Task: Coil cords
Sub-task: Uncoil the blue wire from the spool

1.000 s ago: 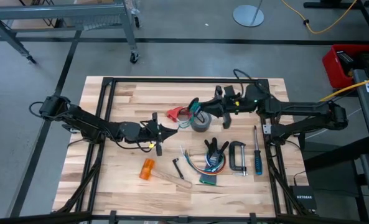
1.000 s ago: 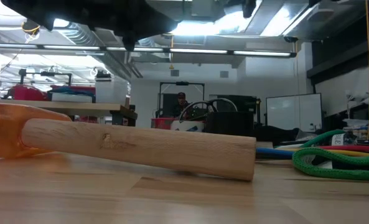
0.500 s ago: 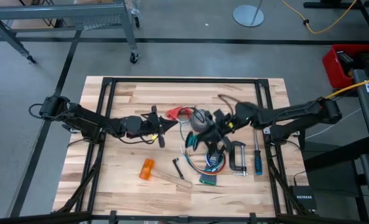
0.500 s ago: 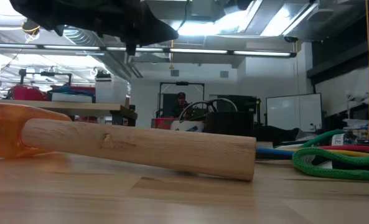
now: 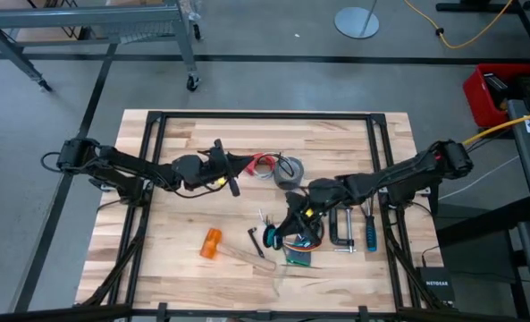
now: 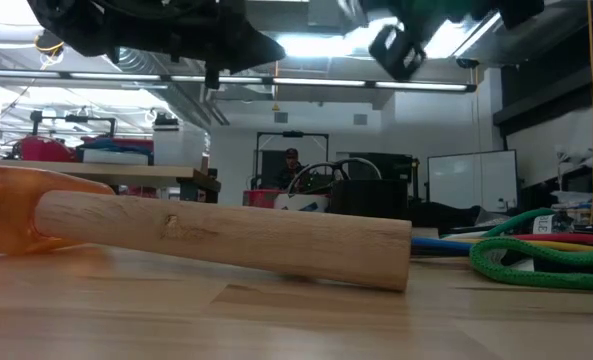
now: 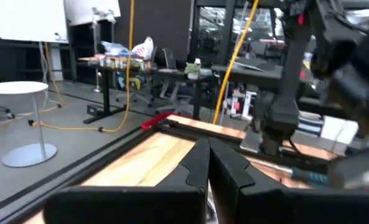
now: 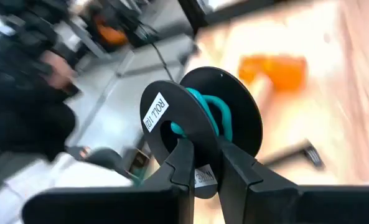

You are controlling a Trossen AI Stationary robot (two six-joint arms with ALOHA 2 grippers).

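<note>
Fills the middle of the high view: a wooden table (image 5: 175,134) edged with black rails. Reaching in from the left edge of the frame, the left arm (image 5: 130,170), ending with the left gripper (image 5: 234,177) just left of frame centre, over the upper half of the table. In the left wrist view, shows that gripper (image 7: 208,149) with its two dark fingers pressed together and nothing visible between them. Coming in from the right edge, the right arm (image 5: 408,174), stretching down-left to the right gripper (image 5: 287,225) below frame centre. In the right wrist view, shows this gripper (image 8: 200,165) clamped on a black spool (image 8: 224,106) with a teal cord (image 8: 209,115) wound around its core. Lower left of centre, an orange mallet (image 5: 212,242) lying flat, its wooden handle across the foreground of the low view. Right of the right gripper, a clamp (image 5: 340,225) and, beside it, a blue screwdriver (image 5: 370,228). Just above centre, a grey tape roll (image 5: 289,171). Directly left of the roll and touching it, a red thing with a pale loop, lying just beside the left gripper; cannot tell whether they touch.
</note>
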